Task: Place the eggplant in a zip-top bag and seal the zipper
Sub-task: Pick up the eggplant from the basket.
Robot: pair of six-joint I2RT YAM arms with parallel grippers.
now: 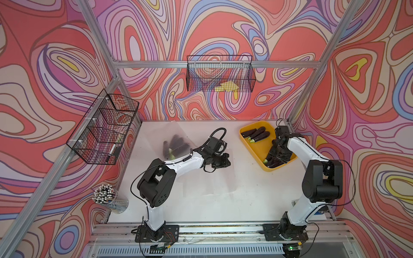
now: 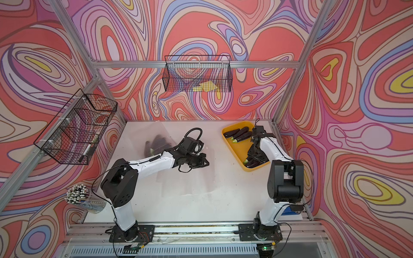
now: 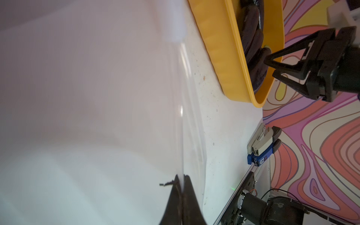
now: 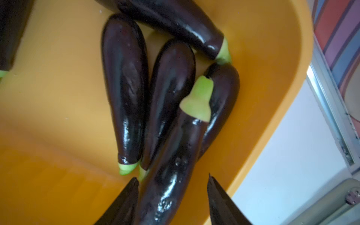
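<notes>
Several dark purple eggplants lie in a yellow tray point(image 1: 259, 147) at the table's right. My right gripper point(image 4: 172, 181) hangs open over the tray's near end, its fingers on either side of one eggplant point(image 4: 171, 165) that has a green stem. One finger is against this eggplant and the other stands apart from it. My left gripper point(image 3: 181, 178) is shut on the edge of an empty clear zip-top bag point(image 3: 116, 97), which spreads over the table's middle point(image 1: 207, 178). In both top views the left gripper point(image 1: 225, 162) is left of the tray.
A second clear bag point(image 1: 172, 145) holding several eggplants lies at the back left. Three more eggplants point(image 1: 256, 134) sit at the tray's far end. Wire baskets point(image 1: 102, 131) point(image 1: 221, 73) hang on the walls. A cup of pens point(image 1: 109, 196) stands front left; a stapler point(image 3: 261, 146) lies by the right edge.
</notes>
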